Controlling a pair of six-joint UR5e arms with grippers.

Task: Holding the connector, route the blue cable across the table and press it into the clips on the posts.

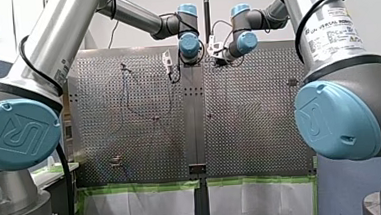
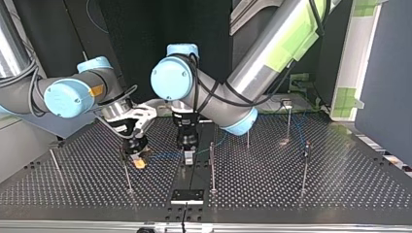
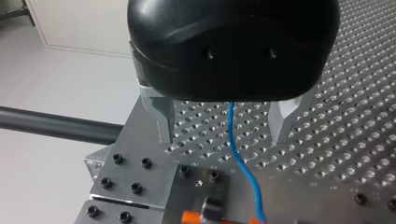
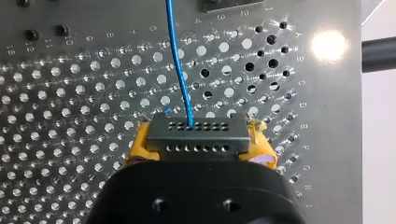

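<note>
My right gripper (image 4: 201, 142) clamps the grey connector (image 4: 196, 133) between yellow pads (image 4: 137, 148); the blue cable (image 4: 178, 60) leaves it toward twelve o'clock. The table (image 4: 70, 116) edge lies close at its three o'clock, open perforated plate at nine. Beyond, my left gripper (image 3: 223, 135) points straight down, metal fingers (image 3: 163, 122) spread wide astride the cable.

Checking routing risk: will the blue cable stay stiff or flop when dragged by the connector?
Probably floppy: the thin blue cable curves away from the connector in my right claw. Likely slides freely: it passes untouched through my open left claw.
</note>
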